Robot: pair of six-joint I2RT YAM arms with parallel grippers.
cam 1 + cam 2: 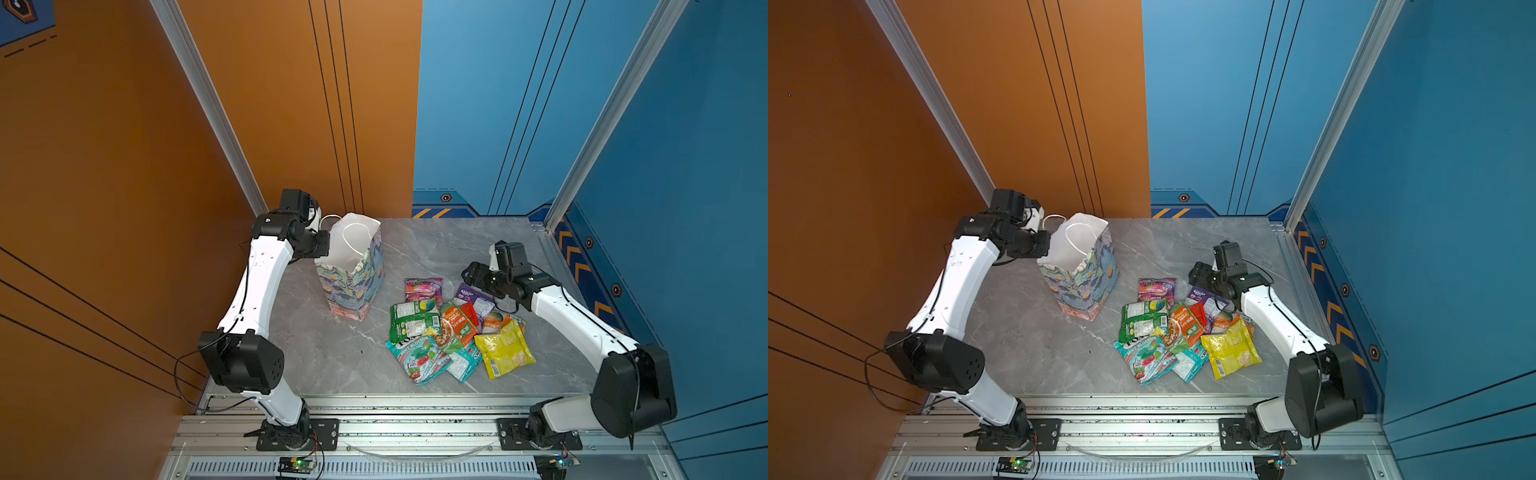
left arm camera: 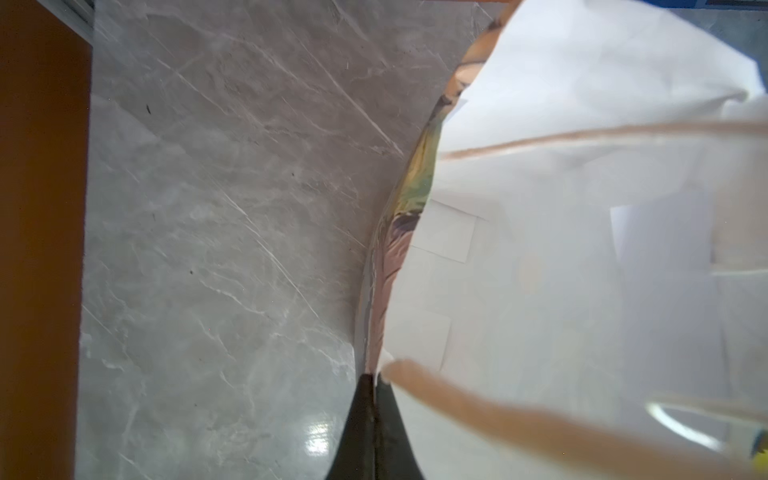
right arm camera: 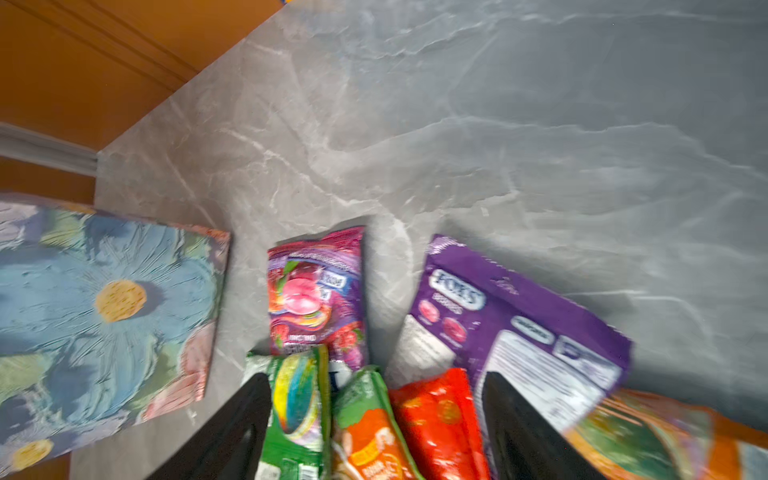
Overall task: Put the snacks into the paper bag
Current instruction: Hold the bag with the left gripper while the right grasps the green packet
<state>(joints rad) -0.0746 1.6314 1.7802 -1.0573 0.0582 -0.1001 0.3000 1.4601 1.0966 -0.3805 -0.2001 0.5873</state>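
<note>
Our left gripper [image 2: 371, 384] pinches the flimsy paper bag [image 1: 353, 286] by its rim, the right gripper [image 3: 374, 376] gapes over light, slippery snacks [image 1: 453, 328] — we'd seize a crimped seam.

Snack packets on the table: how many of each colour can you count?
Teal packets: 2
Green packet: 1
Pink packet: 1
Purple packet: 1
Red packet: 1
Orange packets: 2
Yellow packet: 1
Total: 9 showing; overlaps may hide more.
</note>
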